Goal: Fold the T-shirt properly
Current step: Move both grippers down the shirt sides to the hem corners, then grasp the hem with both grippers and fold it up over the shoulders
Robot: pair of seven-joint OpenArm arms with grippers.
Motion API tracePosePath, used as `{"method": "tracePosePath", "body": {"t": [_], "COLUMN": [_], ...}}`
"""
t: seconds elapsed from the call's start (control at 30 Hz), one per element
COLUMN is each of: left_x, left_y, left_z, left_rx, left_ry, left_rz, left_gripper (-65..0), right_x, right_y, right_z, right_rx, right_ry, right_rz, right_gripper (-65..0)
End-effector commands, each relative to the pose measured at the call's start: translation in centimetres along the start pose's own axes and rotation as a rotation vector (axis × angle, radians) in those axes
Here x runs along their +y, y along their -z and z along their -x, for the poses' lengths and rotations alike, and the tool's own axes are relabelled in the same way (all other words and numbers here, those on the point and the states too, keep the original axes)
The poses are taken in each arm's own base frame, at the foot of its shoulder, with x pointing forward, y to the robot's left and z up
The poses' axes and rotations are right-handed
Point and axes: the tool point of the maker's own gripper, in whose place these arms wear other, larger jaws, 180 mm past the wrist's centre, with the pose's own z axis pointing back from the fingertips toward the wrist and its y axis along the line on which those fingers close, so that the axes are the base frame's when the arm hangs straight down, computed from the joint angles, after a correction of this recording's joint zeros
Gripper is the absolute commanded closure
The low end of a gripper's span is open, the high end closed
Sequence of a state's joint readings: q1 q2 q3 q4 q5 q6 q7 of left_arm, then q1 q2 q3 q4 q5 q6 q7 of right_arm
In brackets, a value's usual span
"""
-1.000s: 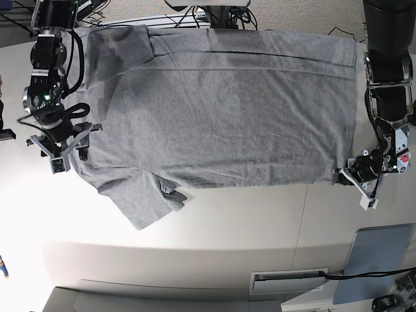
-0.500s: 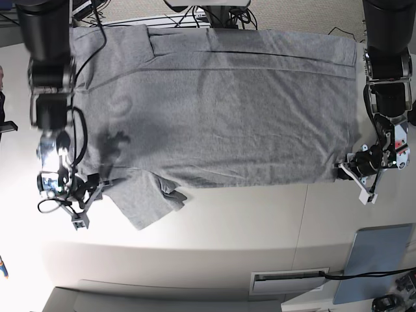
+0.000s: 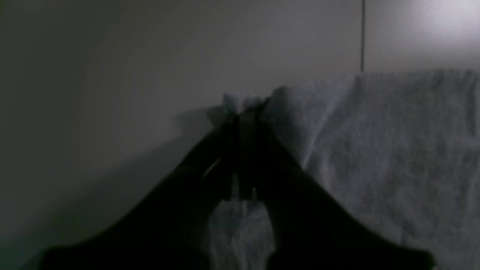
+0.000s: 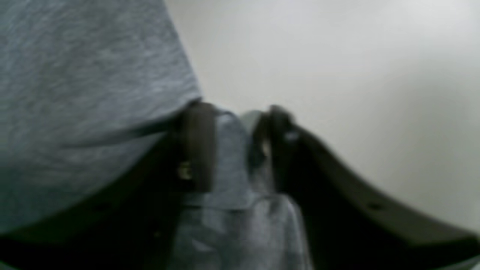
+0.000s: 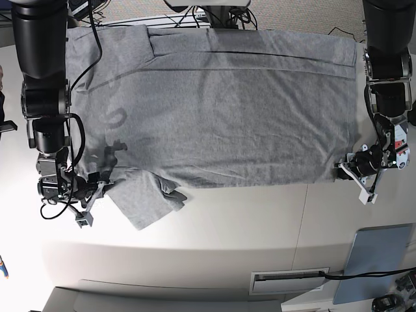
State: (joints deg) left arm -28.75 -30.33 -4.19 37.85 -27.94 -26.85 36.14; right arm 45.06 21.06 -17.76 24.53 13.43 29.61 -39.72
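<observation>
Now the right tool (image 5: 89,195) has dropped from the shoulder to the sleeve and is closing on it, but only the other end looks held; left tool (image 5: 346,171) stays clamped on the T-shirt (image 5: 221,110) hem corner; shirt's spread flat on the table (image 5: 214,221), so a fold seems next.

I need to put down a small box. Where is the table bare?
Bare table lies in front of the T-shirt, between its sleeve and the blue panel. The shirt covers the far half; both grippers are at its near corners.

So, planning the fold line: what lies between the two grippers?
In the base view, only the T-shirt spans between right gripper and left gripper.
</observation>
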Motion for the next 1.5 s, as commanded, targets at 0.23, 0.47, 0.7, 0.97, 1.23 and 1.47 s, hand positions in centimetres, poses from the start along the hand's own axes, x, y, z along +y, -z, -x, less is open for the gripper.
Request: {"method": "tracePosePath", "body": {"t": [0.23,0.47,0.7,0.97,1.23,1.47], "left_x": [0.6,1.1,2.5,1.3,1.3,1.7], "left_y": [-0.9,-2.5,-6.1,-7.7,-11.2,-13.2], "left_z": [-2.1,-3.4,-3.7,0.8,3.7,8.0], "left_rx": [-0.043,-0.050,-0.091,-0.053,-0.092,-0.043], "left_ry": [0.010,-0.005,-0.014,0.068,0.020,0.020], "left_rz": [-0.012,0.003,0.049,0.037,0.091,0.085], "left_gripper": [0.0,0.0,0.0,0.0,0.0,0.0], "right_x": [-0.4,0.1,-0.6,-0.5,0.2,2.6], "right_y": [-0.9,-4.6,-9.2,-12.2,-14.4,-16.4], "right_z": [-0.5,-3.8,-2.2,3.2,10.2,14.3], "right_rx": [0.031,-0.021,-0.101,-0.150,-0.112,-0.100], "right_ry": [-0.051,-0.136,-0.227,-0.143,-0.107,-0.100], "right_rz": [0.008,0.024,0.165,0.189,0.202,0.203], "right_gripper": [0.0,0.0,0.0,0.0,0.0,0.0]}}
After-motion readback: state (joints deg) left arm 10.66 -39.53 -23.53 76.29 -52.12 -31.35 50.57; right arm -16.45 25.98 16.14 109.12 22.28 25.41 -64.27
